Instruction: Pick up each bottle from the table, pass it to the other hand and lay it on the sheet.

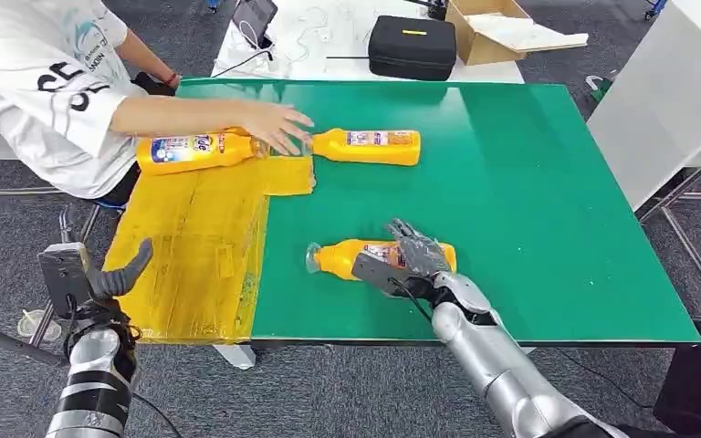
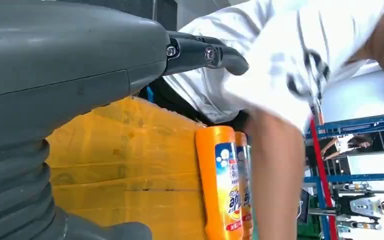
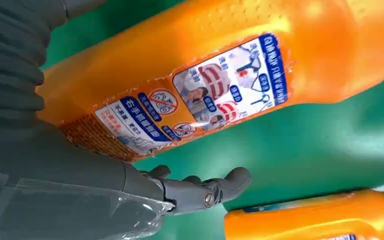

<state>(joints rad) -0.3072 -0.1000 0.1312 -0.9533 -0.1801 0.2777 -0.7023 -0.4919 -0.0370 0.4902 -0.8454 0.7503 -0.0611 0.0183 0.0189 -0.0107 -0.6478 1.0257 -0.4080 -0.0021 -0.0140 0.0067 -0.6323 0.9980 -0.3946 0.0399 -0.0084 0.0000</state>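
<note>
An orange bottle (image 1: 342,258) (image 3: 180,75) lies on its side on the green table (image 1: 529,201), near the front edge, cap to the left. My right hand (image 1: 411,254) lies over its wide end; my thumb (image 3: 205,189) is spread beside the bottle and apart from it. A second bottle (image 1: 365,146) (image 3: 320,217) lies further back on the green. The third bottle (image 1: 187,151) (image 2: 222,185) lies on the yellow sheet (image 1: 192,246) (image 2: 125,165), with a person's open hand (image 1: 278,126) reaching past its neck toward the second bottle. My left hand (image 1: 100,274) (image 2: 55,75) hangs open off the table's left front corner.
The person in a white shirt (image 1: 46,82) leans in at the far left. A black case (image 1: 411,46) and a cardboard box (image 1: 488,27) sit on a white table behind. A white cabinet (image 1: 666,91) stands at the right.
</note>
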